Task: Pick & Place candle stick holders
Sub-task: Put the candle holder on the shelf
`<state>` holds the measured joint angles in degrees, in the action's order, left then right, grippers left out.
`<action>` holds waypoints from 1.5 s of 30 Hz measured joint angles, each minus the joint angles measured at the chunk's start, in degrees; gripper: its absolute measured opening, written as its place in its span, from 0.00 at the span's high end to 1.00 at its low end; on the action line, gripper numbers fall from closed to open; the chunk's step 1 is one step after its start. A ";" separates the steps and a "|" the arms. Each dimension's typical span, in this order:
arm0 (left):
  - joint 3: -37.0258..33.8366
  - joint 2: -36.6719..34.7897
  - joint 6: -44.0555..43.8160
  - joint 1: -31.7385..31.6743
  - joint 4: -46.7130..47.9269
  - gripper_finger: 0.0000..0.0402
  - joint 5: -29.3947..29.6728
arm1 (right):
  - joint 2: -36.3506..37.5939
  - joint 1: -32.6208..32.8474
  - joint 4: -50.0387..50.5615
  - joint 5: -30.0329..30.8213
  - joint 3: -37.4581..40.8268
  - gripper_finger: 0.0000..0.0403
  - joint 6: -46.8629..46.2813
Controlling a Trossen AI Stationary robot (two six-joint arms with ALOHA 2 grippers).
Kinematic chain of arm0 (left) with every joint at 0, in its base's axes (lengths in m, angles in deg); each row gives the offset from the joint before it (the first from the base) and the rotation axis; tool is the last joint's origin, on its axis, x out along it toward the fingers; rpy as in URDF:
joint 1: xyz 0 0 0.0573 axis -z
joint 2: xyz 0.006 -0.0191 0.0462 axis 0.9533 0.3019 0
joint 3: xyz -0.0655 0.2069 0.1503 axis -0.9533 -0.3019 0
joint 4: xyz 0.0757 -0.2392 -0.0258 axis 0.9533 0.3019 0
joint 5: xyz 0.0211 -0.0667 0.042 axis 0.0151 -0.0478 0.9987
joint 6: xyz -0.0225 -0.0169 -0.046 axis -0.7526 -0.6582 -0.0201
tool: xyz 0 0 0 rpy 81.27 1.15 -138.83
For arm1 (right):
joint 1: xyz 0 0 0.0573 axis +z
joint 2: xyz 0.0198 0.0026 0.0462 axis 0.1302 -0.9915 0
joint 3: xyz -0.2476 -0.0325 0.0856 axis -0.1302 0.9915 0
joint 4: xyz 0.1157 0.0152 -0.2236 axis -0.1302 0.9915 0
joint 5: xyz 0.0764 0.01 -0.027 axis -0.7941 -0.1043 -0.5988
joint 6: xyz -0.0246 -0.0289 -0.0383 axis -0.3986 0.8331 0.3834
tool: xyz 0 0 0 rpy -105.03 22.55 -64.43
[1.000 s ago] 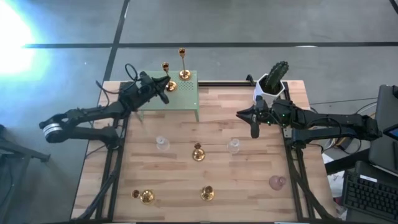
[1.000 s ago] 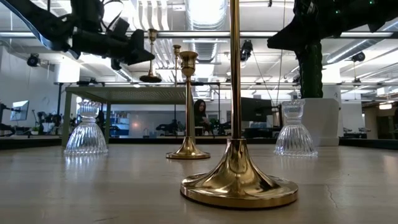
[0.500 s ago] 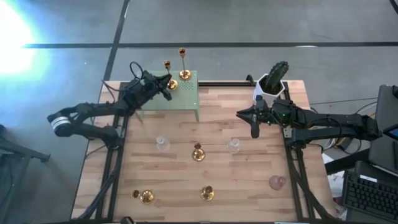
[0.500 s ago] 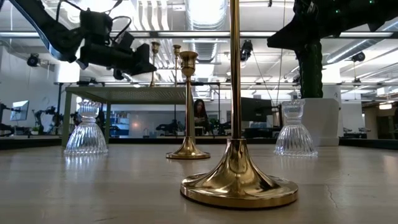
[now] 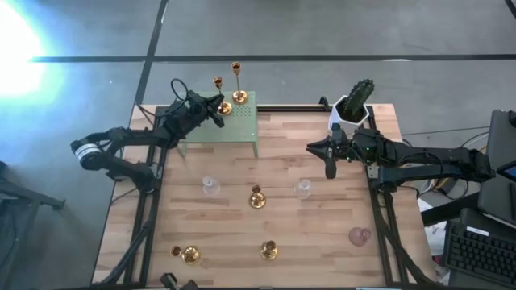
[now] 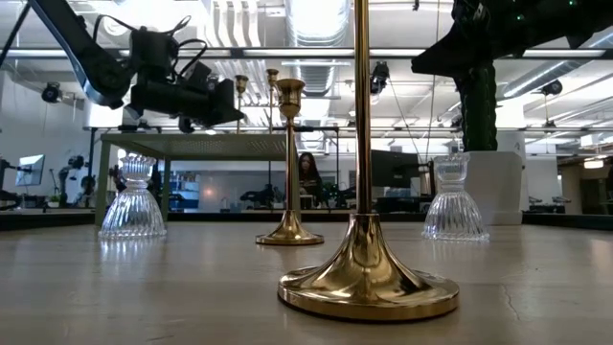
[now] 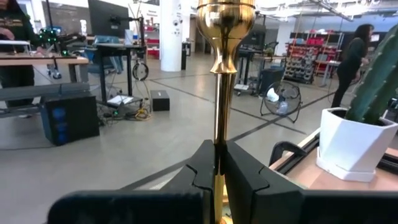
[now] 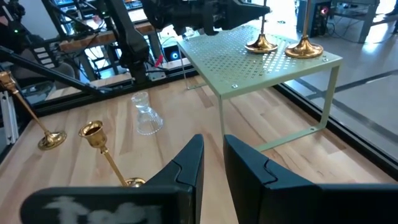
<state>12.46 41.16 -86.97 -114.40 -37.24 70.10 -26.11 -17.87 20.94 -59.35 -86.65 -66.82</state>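
From above, I am seeing my left gripper (image 5: 216,113) sitting over the pale green perforated metal shelf (image 5: 242,129), its fingers pinching the stem of a shiny gold candlestick (image 5: 219,95) standing on that shelf. My right gripper (image 5: 329,169) is hanging over the wooden surface (image 5: 234,225), fingers slightly apart, gripping nothing. At the left wrist, the fingers (image 7: 202,171) are clamping the gold stem.
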 joint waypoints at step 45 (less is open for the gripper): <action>0.09 2.44 -6.25 -1.83 -1.77 0.95 -13.61 | -0.02 0.00 -0.28 0.12 0.02 0.86 1.26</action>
<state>12.55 43.59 -93.22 -116.23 -39.01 56.49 -26.13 -17.87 20.65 -59.23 -86.63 -65.57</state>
